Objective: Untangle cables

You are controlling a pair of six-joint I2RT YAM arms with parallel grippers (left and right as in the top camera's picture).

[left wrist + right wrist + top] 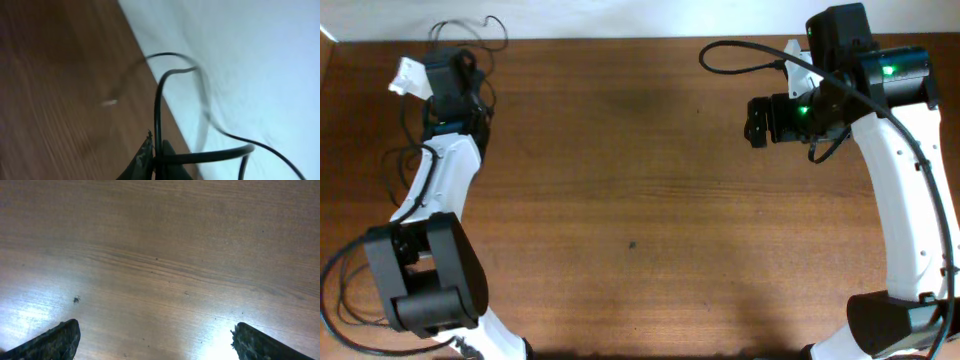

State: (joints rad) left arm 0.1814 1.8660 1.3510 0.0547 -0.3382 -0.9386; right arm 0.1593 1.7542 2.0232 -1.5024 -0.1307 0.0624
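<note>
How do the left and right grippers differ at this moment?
The left gripper is shut on a cable; the right gripper is wide open and empty. The left gripper sits at the far edge of the table, the right gripper over bare wood. Both have dark fingers.

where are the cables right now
One cable lies at the table's near left and another hangs at the far left in the overhead view, from the left gripper, which pinches one strand near the edge.

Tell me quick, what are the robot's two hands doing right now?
Left gripper: shut on a cable.
Right gripper: open, holding nothing.
</note>
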